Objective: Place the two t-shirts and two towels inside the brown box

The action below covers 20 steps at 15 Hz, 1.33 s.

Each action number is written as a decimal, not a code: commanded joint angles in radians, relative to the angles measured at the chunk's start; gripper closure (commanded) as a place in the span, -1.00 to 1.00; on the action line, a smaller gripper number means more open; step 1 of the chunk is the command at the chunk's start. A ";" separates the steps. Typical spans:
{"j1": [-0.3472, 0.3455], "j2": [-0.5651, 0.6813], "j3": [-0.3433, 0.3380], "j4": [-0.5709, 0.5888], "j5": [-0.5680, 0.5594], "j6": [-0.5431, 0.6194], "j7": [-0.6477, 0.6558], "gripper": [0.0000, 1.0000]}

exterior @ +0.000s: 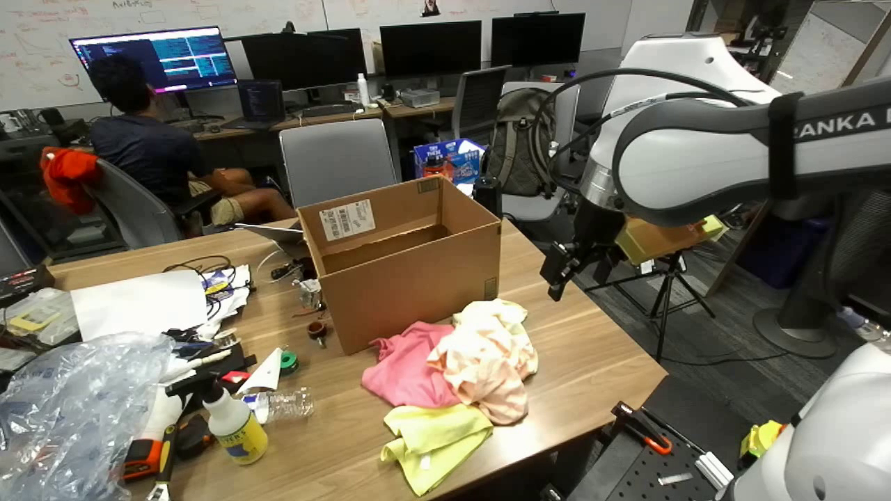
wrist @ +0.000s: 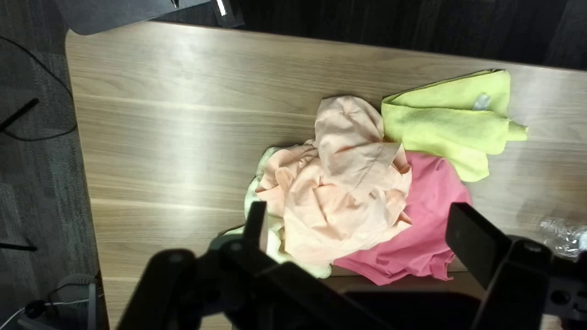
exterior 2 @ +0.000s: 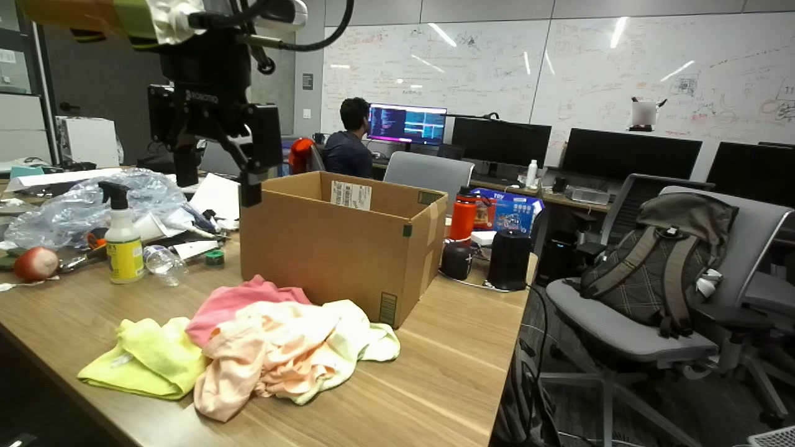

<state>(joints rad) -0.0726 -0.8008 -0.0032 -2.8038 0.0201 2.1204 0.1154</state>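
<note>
I am holding my black two-fingered gripper (exterior 2: 218, 185) above the wood-grain table (exterior: 578, 348), its fingers spread wide apart and pointing down. In the wrist view, the crumpled pale peach fabric t-shirt (wrist: 344, 197) is showing between my fingertips, lying below them. It is covering part of the bright pink fabric t-shirt (wrist: 431, 201) and part of the cream-white cloth towel (exterior 2: 361, 332), which is poking out along its edge. The folded yellow-green cloth towel (wrist: 449, 130) is lying next to it, touching the pink shirt's edge. All four are resting outside the large brown cardboard box (exterior: 418, 285), which is standing upright and open-topped just beside the heap, a white printed label (exterior: 348, 219) showing on an inner wall. In both exterior views, a white spray bottle with a yellow label (exterior 2: 125, 251) is standing near a clear plastic bottle (exterior 2: 165, 264) lying on its side. A dark-shirted person (exterior: 143, 149) is sitting before a lit monitor (exterior: 177, 59).
</note>
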 commanded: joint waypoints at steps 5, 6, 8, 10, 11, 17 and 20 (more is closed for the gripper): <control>0.020 0.100 0.025 0.040 -0.006 0.033 -0.003 -1.00; 0.027 0.131 0.034 0.051 -0.006 0.043 -0.002 -1.00; 0.039 0.201 0.059 0.071 -0.015 0.072 0.004 -1.00; 0.051 0.265 0.080 0.085 -0.017 0.109 0.010 -1.00; 0.057 0.303 0.090 0.093 -0.018 0.136 0.014 -1.00; 0.080 0.504 0.109 0.125 -0.001 0.292 0.044 -1.00; 0.089 0.612 0.113 0.149 -0.002 0.339 0.075 -1.00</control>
<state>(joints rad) 0.0042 -0.3001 0.1044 -2.7053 0.0202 2.4138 0.1491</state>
